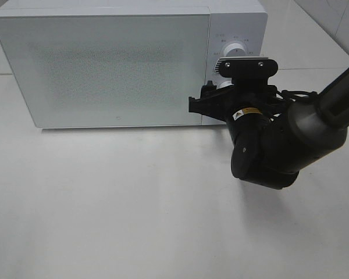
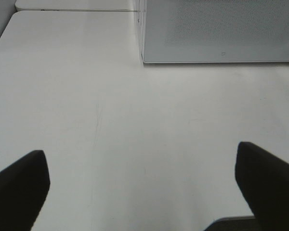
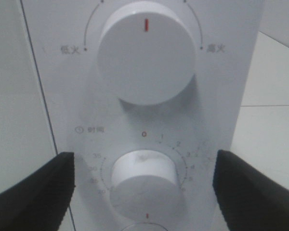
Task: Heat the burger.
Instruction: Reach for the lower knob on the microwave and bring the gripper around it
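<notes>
Right gripper (image 3: 144,162) sits square to the control panel of the boxy white microwave (image 1: 104,64), jaws spread either side of the lower round white timer knob (image 3: 144,180), clear of it, nothing held. I've lined it up to pinch and twist. Left gripper (image 2: 142,192) is wide open and empty over the white table (image 2: 111,120), out of the way. Burger not visible; door's shut, so I reckon it's inside.

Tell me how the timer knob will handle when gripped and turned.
The timer knob looks like smooth, glossy plastic, so it may slip in the right pincer. Round and rigid, it should turn rather than flex. The microwave looks bulky enough to probably stay put.
</notes>
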